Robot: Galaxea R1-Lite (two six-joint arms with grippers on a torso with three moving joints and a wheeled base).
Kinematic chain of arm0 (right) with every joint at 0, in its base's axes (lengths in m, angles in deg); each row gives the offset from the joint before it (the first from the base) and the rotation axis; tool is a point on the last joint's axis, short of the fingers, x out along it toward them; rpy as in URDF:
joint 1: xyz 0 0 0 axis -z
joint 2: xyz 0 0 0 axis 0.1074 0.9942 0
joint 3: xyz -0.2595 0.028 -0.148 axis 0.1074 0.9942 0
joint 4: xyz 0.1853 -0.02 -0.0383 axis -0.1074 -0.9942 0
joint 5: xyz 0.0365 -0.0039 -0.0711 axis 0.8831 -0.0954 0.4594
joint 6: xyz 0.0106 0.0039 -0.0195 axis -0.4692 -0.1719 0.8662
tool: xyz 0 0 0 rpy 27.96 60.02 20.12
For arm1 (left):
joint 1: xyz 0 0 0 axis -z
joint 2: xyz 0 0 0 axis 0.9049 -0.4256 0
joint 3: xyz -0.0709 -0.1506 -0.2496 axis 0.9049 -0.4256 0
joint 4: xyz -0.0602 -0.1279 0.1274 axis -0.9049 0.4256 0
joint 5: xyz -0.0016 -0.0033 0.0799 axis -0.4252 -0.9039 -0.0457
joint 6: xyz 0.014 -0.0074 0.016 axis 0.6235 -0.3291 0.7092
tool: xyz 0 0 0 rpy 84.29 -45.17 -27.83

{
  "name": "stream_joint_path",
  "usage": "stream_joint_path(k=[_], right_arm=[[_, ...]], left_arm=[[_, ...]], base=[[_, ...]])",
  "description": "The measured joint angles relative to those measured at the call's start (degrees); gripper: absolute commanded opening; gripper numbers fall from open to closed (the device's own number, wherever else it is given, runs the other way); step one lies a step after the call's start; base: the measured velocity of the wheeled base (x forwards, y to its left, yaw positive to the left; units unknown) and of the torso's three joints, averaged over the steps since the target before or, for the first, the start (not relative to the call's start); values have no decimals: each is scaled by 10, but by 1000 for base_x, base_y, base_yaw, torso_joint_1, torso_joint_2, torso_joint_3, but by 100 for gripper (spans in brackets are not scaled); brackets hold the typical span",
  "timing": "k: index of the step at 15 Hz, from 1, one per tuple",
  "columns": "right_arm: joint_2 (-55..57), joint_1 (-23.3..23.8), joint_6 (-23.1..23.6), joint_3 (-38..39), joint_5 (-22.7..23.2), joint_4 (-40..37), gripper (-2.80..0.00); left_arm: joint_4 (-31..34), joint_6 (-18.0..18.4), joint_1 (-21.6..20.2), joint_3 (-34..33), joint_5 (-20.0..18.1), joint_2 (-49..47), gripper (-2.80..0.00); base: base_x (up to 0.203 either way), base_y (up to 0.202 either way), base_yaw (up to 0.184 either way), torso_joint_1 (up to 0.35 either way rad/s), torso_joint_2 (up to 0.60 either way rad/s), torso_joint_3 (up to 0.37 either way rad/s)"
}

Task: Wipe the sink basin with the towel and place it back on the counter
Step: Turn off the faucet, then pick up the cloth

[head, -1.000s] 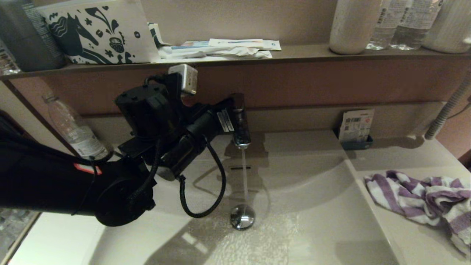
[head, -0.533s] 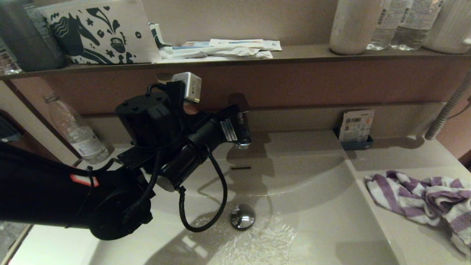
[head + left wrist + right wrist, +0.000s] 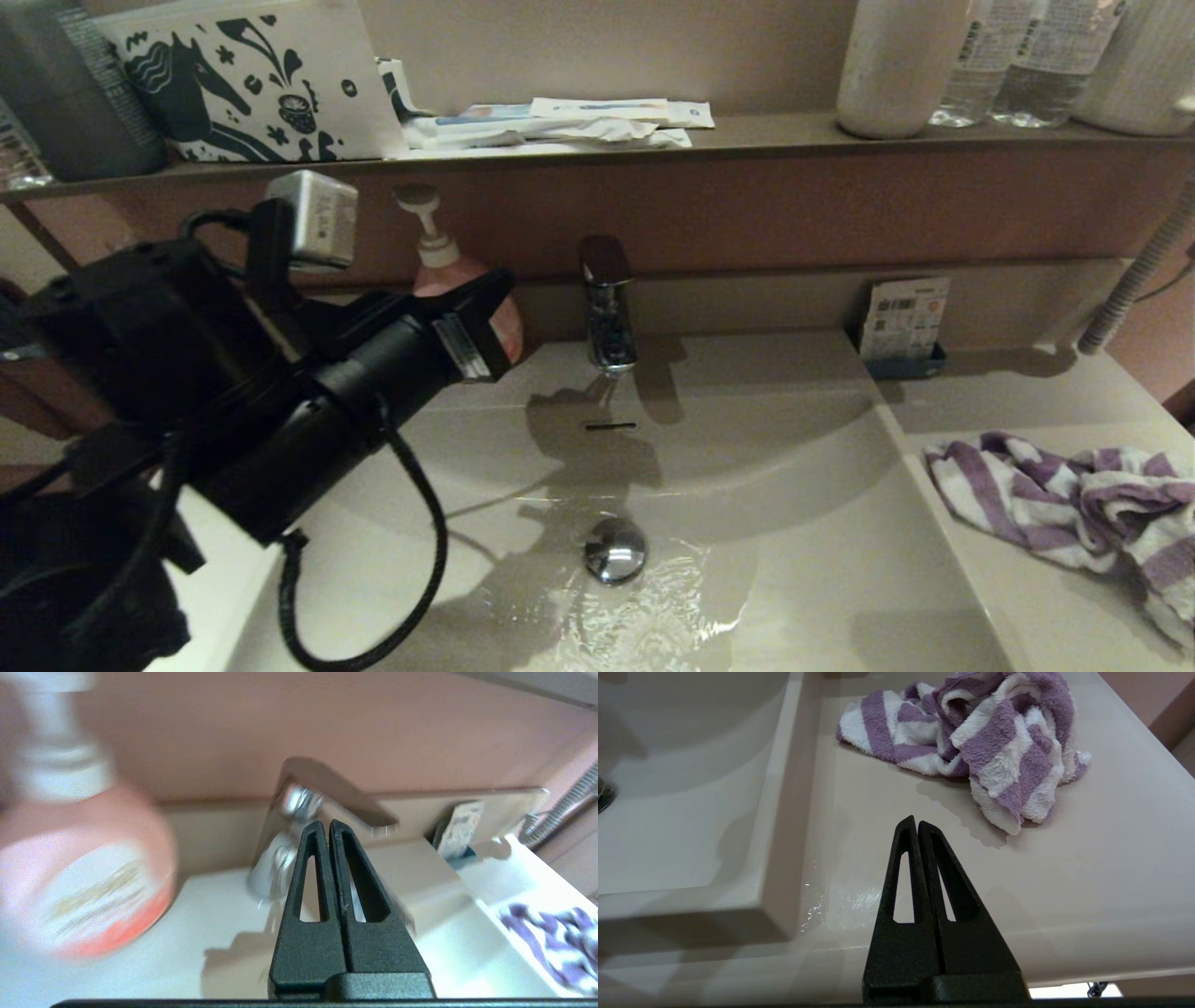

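The beige sink basin (image 3: 803, 485) holds a thin sheet of water round its chrome drain plug (image 3: 614, 549). The purple and white striped towel (image 3: 1074, 499) lies crumpled on the counter (image 3: 1046, 607) to the basin's right, and it shows in the right wrist view too as the towel (image 3: 971, 742). My left gripper (image 3: 495, 308) is shut and empty, hanging over the basin's left side, left of the faucet (image 3: 607, 303); its tips (image 3: 325, 826) point toward the faucet (image 3: 299, 826). My right gripper (image 3: 917, 823) is shut and empty, above the counter's front, short of the towel.
A pink pump soap bottle (image 3: 448, 280) stands behind the left gripper. The dark brown shelf (image 3: 766, 135) above carries bottles, packets and a printed box. A small card holder (image 3: 901, 327) and a corrugated hose (image 3: 1134, 280) sit at the back right.
My left arm has drawn back to the left, away from the faucet handle. The water stream seen one second ago has stopped, leaving water spreading round the drain.
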Motion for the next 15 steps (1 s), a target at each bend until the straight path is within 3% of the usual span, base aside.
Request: stream_joint_path(k=[4,7,15], right_arm=[[0,0,0,0,0,0,-280],[0,0,0,0,0,0,-280],[0,0,0,0,0,0,-280]], left_arm=[[0,0,-7,-117,-1,122,-280],[1,1,-42,-187,-1,214,-280],[26,4,-267,-285,0,412,-280]], base=[[0,0,0,0,0,0],[0,0,0,0,0,0],[0,0,0,0,0,0]])
